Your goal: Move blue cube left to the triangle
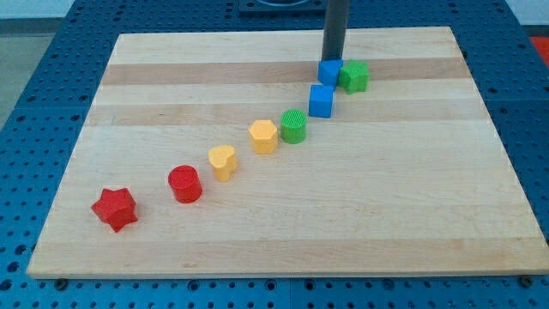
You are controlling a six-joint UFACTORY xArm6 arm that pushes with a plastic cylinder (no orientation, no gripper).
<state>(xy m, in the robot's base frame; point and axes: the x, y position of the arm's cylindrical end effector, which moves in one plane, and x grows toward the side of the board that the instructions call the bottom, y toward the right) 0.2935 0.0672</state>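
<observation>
The blue cube (pixel 321 100) sits in the upper right part of the wooden board (pixel 283 223). It is a small block with square faces, its top a lighter blue than the shaded sides facing the view's bottom. Close by at its 1 o'clock lies a second blue block (pixel 330 71), whose shape I cannot make out for certain; the two nearly meet at a corner. My tip (pixel 333 58) comes down at that second block's 12 o'clock, right against its far edge, so it stands beyond it, at about 12 to 1 o'clock of the cube. The rod has no pincer on it and holds nothing; it only bears against that block from behind.

Just beside the second blue block at its 3 o'clock is a green block (pixel 354 76) with a notched, star-like outline, and the two appear to touch. At the cube's 7 o'clock, near but apart, stands a green cylinder (pixel 293 126) with a ribbed top. From there a diagonal row runs on toward 8 o'clock: a yellow hexagonal block (pixel 263 136) just beside the green cylinder, then a yellow heart-shaped block (pixel 223 161), a red cylinder (pixel 184 184), and last a red star (pixel 114 209) near the board's lower left corner. The board lies on a blue perforated table (pixel 51 51).
</observation>
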